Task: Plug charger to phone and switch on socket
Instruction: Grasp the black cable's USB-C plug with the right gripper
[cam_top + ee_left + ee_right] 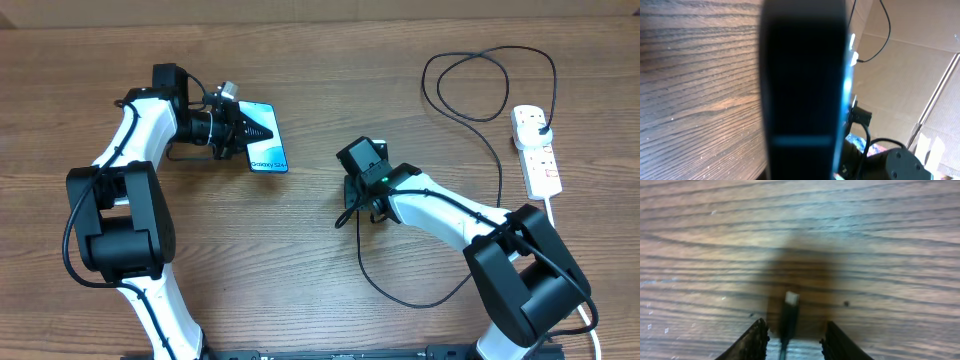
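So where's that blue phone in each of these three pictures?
Overhead: the phone is left of centre, gripped across its middle by the left gripper.
Left wrist: the phone is the dark upright slab filling the middle, with a blue glow along its right edge.
Right wrist: not in it.
Shared landmark: the wood-grain table, seen in all three views.

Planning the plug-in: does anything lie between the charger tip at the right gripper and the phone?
Nothing visible does. Only bare table lies between the charger tip, which sits inside the open right gripper, and the phone in the left gripper. The cable trails the other way, toward the socket.
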You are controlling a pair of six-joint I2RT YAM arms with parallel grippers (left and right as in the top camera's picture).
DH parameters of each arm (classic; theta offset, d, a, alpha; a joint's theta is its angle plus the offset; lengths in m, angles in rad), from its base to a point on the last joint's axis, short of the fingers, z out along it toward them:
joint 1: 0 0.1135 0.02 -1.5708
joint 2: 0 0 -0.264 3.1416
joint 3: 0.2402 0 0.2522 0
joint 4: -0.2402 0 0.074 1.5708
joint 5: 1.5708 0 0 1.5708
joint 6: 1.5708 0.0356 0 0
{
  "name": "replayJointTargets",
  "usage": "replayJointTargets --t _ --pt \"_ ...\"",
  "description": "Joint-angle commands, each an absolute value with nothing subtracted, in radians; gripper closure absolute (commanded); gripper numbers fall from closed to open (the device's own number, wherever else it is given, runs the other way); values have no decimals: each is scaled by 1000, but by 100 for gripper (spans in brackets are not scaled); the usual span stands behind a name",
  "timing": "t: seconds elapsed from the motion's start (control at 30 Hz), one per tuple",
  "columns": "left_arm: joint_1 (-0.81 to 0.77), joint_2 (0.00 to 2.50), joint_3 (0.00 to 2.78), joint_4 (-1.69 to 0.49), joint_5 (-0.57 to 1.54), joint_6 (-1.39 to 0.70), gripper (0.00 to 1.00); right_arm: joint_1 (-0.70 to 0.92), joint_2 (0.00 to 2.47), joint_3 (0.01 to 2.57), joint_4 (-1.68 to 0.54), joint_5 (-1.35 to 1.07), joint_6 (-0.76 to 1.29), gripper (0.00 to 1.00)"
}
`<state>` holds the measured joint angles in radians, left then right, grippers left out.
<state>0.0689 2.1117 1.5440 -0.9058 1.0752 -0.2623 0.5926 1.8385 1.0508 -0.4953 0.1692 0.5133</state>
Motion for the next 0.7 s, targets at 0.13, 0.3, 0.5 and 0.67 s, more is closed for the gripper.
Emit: replayJointTargets --t 0.13,0.3,0.5,0.67 --pt "50 2106 1540 -908 1097 -270 95 562 1846 1040 -503 126 550 68" --pt "49 2106 1540 -909 1097 -270 96 564 1846 1040 -501 125 551 69" --pt "43 2106 1540 -914 1096 -270 96 564 1847 1040 -505 86 550 72" --pt "42 2106 1540 -913 1095 -269 96 564 1847 1040 -527 67 550 72"
